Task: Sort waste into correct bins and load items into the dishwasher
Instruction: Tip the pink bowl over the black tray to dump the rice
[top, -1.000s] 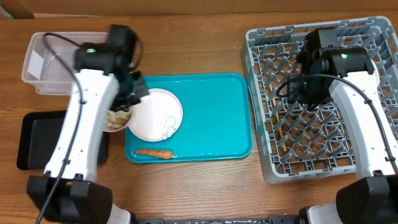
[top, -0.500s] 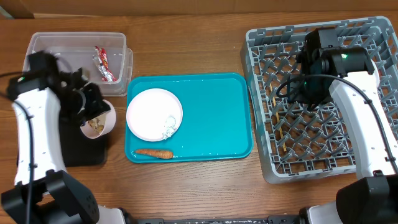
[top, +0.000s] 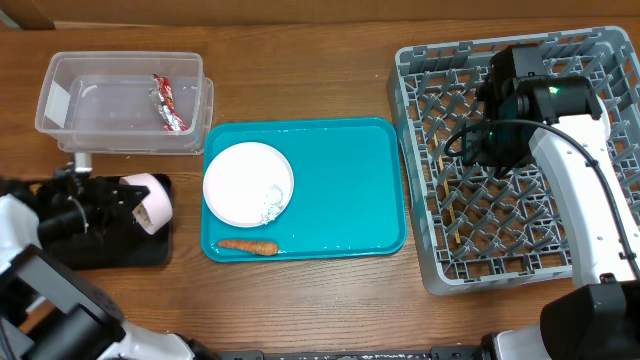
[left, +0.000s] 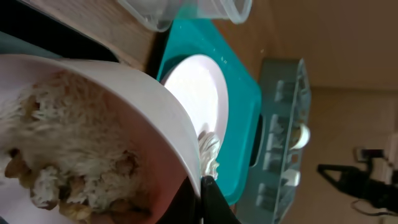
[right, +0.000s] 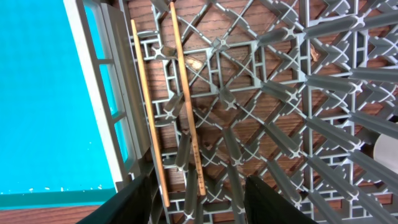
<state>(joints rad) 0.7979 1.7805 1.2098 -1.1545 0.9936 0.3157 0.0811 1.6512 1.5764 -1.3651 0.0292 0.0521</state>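
Observation:
My left gripper is shut on the rim of a white bowl, which is tipped on its side over the black tray. In the left wrist view the bowl still holds beige-white food scraps, with the gripper pinching its rim. The white plate, tissue wad and carrot lie on the teal tray. The red-and-silver wrapper lies in the clear tub. My right gripper is open and empty above the grey dish rack, over two chopsticks.
The teal tray sits between the bins and the rack. A white dish edge shows in the rack at the right of the right wrist view. Bare wooden table lies in front of the tray.
My left arm has swung the bowl from the teal tray's left edge out over the black tray and tipped it sideways. The right arm has not moved.

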